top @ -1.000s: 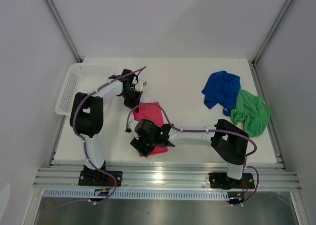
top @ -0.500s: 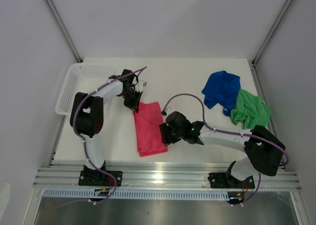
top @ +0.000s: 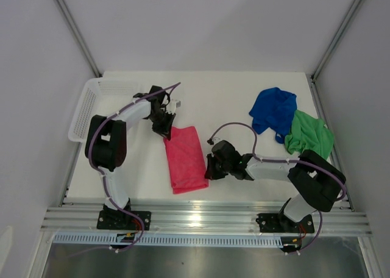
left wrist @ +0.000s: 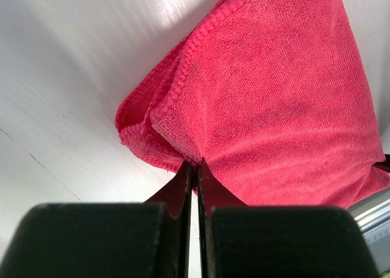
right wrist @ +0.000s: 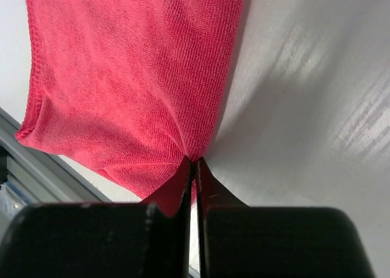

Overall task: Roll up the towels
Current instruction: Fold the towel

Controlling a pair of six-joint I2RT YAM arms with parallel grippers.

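A pink-red towel point(top: 186, 158) lies folded in a long strip on the white table, left of centre. My left gripper point(top: 167, 130) is shut on the towel's far left corner point(left wrist: 183, 141), pinching the hem. At the strip's right edge, near its front end, my right gripper point(top: 209, 170) is shut on the cloth point(right wrist: 140, 89). A royal blue towel point(top: 274, 110) lies crumpled at the back right. A bright green towel point(top: 311, 139) is bunched beside it, overlapping its near edge.
A white mesh basket point(top: 91, 107) stands at the table's left edge, behind the left arm. An aluminium rail point(top: 201, 220) runs along the front. Grey walls enclose the table point(top: 219, 95) on three sides.
My right arm swung from over the towel's front end to its right edge and the jaws closed on the cloth there. The towel now lies uncovered as a strip. The left arm held still.
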